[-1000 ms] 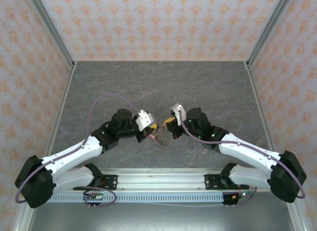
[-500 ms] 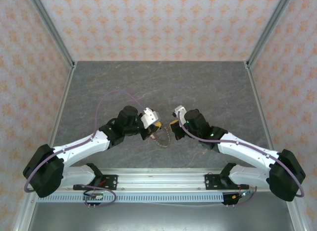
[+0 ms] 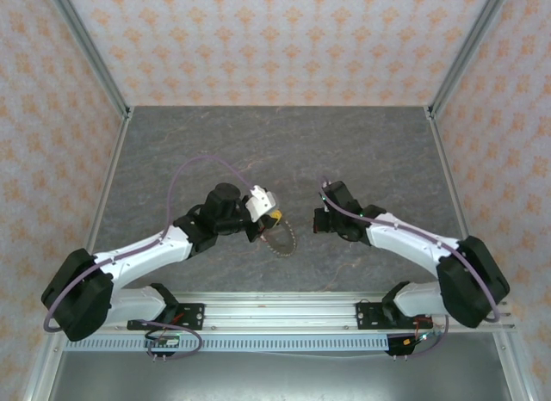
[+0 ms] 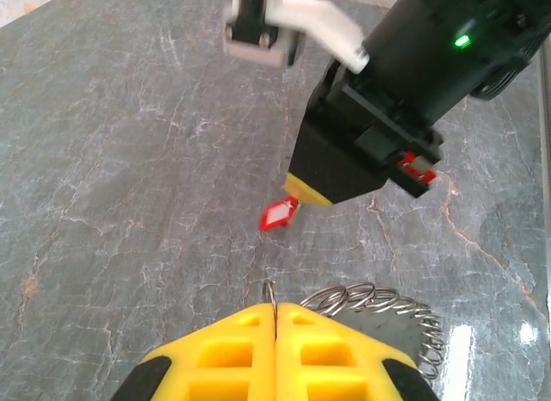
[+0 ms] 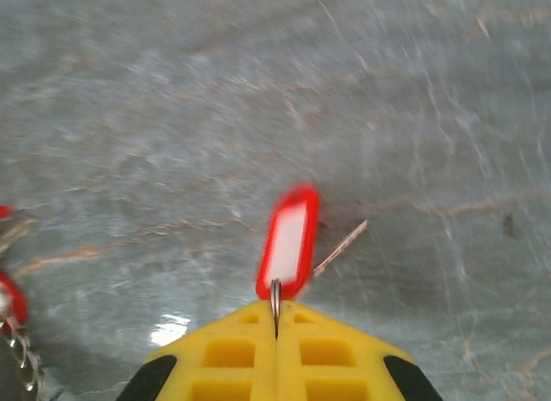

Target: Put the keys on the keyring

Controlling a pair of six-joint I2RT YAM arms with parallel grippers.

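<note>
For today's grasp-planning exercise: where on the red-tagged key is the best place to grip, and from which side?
I'd pinch the metal loop atop the red tag, coming from above, as the right tool does: the flat tag hangs free below.

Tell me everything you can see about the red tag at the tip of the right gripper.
The red plastic tag is a small oblong with rounded ends, with a red rim around a pale white insert. A thin metal loop at its near end is pinched between the shut yellow fingertips of the right gripper. The tag sticks out past them over the grey marbled tabletop. It looks slightly blurred. From the left wrist it shows as a red sliver under that gripper's tip.
</note>
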